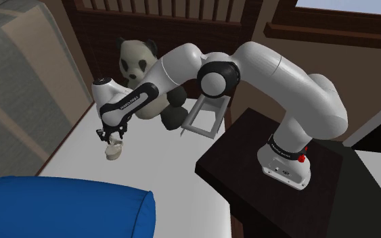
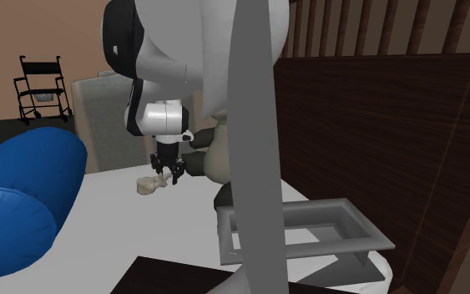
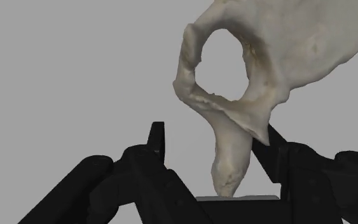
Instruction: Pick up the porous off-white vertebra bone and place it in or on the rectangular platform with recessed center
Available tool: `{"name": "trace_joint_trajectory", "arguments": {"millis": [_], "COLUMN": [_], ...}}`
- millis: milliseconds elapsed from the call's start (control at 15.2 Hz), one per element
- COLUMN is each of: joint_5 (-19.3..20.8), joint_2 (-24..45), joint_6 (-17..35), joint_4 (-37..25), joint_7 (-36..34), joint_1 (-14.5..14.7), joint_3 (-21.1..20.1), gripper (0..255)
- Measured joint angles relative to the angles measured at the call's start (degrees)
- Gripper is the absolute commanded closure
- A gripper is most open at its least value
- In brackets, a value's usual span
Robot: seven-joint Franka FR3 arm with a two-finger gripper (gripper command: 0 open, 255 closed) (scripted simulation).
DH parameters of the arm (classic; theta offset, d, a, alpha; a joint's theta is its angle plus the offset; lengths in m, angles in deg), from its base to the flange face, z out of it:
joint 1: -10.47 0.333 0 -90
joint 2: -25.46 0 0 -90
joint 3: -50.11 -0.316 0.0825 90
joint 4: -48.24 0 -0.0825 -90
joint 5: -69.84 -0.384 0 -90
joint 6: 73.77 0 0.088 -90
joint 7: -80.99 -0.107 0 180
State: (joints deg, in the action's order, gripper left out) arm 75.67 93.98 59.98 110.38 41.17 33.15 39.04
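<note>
Black fingers (image 3: 157, 137) of the hand (image 3: 213, 130) stand apart, nothing clamped. One spike of the pale, pitted bone (image 3: 266, 57) pokes down between them. One finger is clear of it, the other close against it, contact uncertain.

Shoulder view: the bone lies on the white bed (image 1: 162, 169), with the hand directly over it, tips at its upper end. Grey platform (image 1: 202, 130) well apart toward that view's right, just beside the panda toy (image 1: 136, 57). Blue pillow (image 1: 67, 206) on the near side.

Small white lettering on the arm (image 1: 129, 101), too small to read.
</note>
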Motion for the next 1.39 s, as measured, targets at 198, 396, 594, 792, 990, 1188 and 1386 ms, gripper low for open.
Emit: {"name": "trace_joint_trajectory", "arguments": {"millis": [198,396,594,792,990,1188,1386], "joint_5": [0.00,0.01,0.01,-0.05,-0.12,-0.22,-0.33], "joint_2": [-0.02,-0.03,-0.02,-1.41,-3.53,-5.46,-7.40], "joint_6": [0.00,0.01,0.00,-0.60,-0.99,-1.78,-2.65], "joint_4": [-0.01,0.01,-0.01,0.84,2.56,3.71,4.78], "joint_7": [0.00,-0.01,-0.01,-0.05,-0.26,-0.33,-0.46], "joint_1": [-0.01,-0.01,-0.01,-0.16,-0.32,-0.53,-0.70], "joint_3": [0.01,0.01,0.01,-0.10,-0.24,-0.40,-0.56], "gripper": [255,255,255,255,255,255,255]}}
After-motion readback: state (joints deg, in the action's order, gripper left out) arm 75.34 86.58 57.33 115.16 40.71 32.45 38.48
